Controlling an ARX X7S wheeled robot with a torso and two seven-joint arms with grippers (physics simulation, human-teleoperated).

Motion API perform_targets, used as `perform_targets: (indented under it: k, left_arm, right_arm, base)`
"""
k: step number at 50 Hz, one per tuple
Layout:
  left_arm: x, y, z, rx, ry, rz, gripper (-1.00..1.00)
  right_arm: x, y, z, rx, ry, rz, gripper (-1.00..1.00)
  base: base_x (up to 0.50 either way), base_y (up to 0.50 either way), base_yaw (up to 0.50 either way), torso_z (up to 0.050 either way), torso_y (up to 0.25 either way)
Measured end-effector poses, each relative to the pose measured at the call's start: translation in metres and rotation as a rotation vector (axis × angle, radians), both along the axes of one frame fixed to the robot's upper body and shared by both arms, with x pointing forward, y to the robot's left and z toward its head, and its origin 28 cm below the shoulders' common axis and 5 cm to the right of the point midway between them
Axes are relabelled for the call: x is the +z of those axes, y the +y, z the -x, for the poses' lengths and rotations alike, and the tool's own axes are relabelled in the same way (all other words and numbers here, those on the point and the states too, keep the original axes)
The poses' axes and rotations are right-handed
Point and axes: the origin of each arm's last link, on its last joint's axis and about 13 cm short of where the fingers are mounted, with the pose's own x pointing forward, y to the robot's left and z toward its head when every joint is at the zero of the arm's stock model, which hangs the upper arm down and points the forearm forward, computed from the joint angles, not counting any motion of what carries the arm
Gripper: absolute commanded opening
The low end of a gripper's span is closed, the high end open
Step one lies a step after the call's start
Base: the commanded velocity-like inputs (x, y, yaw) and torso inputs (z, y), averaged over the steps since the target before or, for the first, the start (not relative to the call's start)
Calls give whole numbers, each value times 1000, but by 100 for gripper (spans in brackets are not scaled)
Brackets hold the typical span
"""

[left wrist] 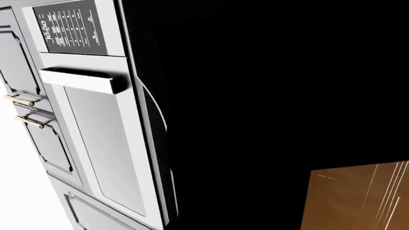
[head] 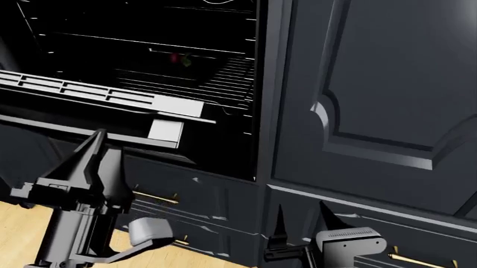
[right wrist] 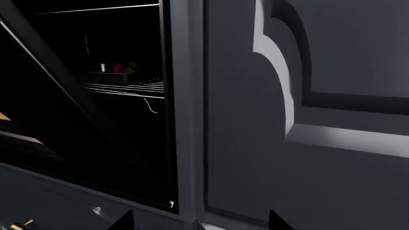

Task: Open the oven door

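The oven door (head: 97,92) hangs partly lowered, its pale slotted inner edge facing up, and the dark cavity with wire racks (head: 186,67) shows behind it. My left gripper (head: 99,137) points up from below, its tip right at the door's underside. In the head view its fingers merge into one wedge. The left wrist view is mostly filled by the door's glossy black face (left wrist: 268,96), and no fingers stand out there. My right gripper (head: 302,215) is open and holds nothing, low in front of the cabinet frame (right wrist: 188,143) to the right of the oven, fingertips (right wrist: 124,219) apart.
A navy raised-panel cabinet door (head: 387,84) stands right of the oven. Below are drawers with brass handles (head: 153,196). A tray with something red and green (right wrist: 118,69) sits inside the oven. A pale control panel with a bar handle (left wrist: 83,79) shows in the left wrist view. The floor (head: 22,229) is wooden.
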Motion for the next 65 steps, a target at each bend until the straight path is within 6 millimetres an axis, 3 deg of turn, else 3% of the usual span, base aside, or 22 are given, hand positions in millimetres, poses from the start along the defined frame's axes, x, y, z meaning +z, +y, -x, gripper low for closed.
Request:
perform_targets:
  k: [65]
  left_arm:
    - [-32, 2, 29, 22, -17, 56, -100]
  right_arm:
    - [0, 1, 1, 1, -5, 4, 100]
  base:
    - [-1, 4, 5, 0, 0]
